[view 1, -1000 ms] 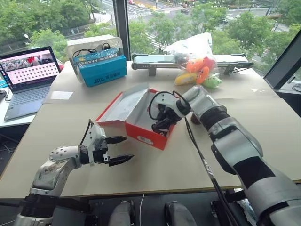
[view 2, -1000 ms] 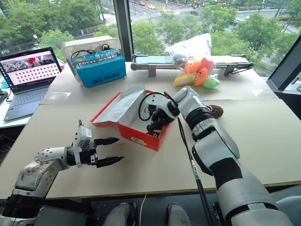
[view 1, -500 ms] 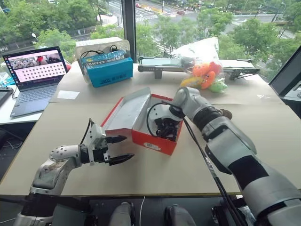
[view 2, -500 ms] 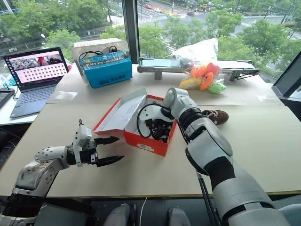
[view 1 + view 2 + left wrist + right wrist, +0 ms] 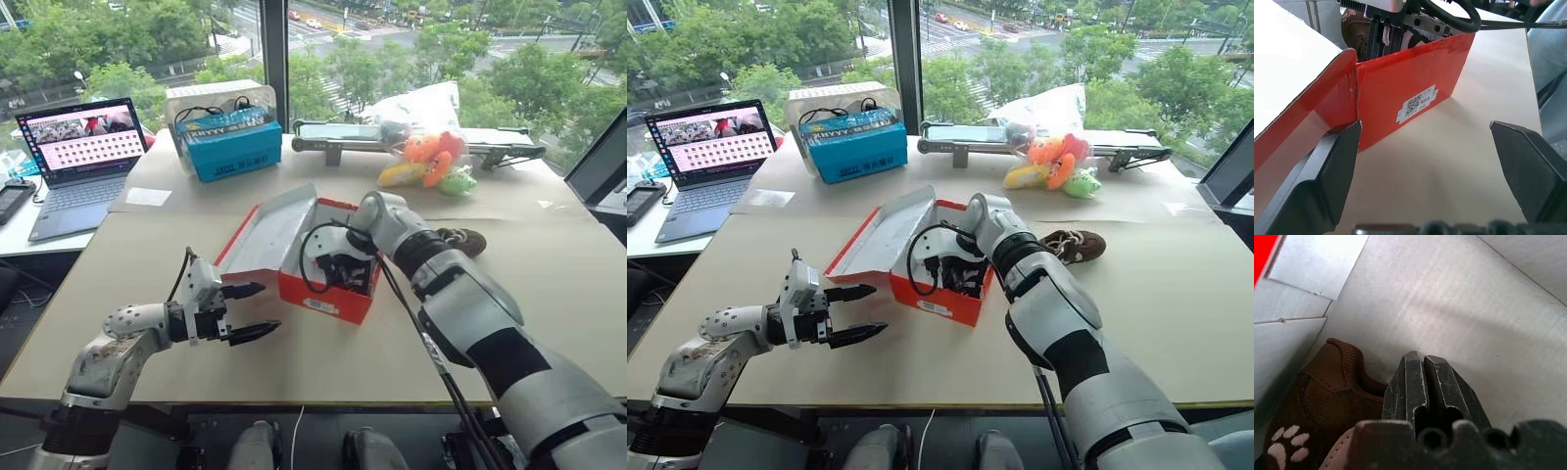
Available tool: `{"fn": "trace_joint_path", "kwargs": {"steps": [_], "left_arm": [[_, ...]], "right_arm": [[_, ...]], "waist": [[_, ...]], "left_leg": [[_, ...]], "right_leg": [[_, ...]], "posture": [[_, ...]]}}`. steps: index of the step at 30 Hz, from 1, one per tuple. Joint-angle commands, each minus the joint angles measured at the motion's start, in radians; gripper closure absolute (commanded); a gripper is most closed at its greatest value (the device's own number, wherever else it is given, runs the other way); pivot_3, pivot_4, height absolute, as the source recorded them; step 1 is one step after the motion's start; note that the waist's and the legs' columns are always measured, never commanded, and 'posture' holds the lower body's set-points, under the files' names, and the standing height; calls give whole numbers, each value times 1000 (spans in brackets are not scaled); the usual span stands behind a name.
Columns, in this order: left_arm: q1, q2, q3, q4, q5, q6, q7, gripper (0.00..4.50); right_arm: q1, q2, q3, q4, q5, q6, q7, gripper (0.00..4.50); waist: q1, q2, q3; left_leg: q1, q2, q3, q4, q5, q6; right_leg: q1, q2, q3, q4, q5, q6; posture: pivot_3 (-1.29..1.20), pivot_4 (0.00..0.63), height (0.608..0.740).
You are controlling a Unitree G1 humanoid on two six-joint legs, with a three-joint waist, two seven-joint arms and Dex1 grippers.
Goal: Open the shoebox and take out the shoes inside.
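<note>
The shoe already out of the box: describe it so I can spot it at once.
On the tan table, look just right of the open red shoebox, behind the right arm. The shoe lies there: small, dark brown, with pale laces, unlike the orange and yellow plush toys farther back.

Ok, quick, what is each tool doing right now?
Left tool: open, holding nothing, beside the red shoebox.
Right tool: shut inside the shoebox, next to a brown shoe, gripping nothing visible.
</note>
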Motion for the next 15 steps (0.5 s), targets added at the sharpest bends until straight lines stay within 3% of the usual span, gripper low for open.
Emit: {"fn": "trace_joint_path", "kwargs": {"steps": [1, 8, 15], "left_arm": [[-8, 3, 16, -25, -14, -7, 2, 0], [-22, -5, 5, -13, -8, -9, 0, 0], [-37, -9, -5, 1, -4, -9, -8, 0]], "right_arm": [[9, 3, -38, 30, 10, 24, -32, 4470], [-56, -43, -194, -80, 118, 95, -78, 4470], [12, -79, -283, -315, 185, 266, -130, 4470]], "waist": [[-1, 0, 0], [-10, 4, 3], [-24, 7, 6]], "left_leg": [[0, 0, 0, 0, 0, 0], [-6, 3, 0, 0, 0, 0], [-8, 2, 0, 1, 1, -1]], "right_leg": [[0, -1, -2, 0, 0, 0], [-5, -1, -6, 2, 1, 0], [-5, -1, -6, 3, 3, -7]], "posture": [[0, 150, 736], [0, 150, 736], [0, 150, 736]]}}
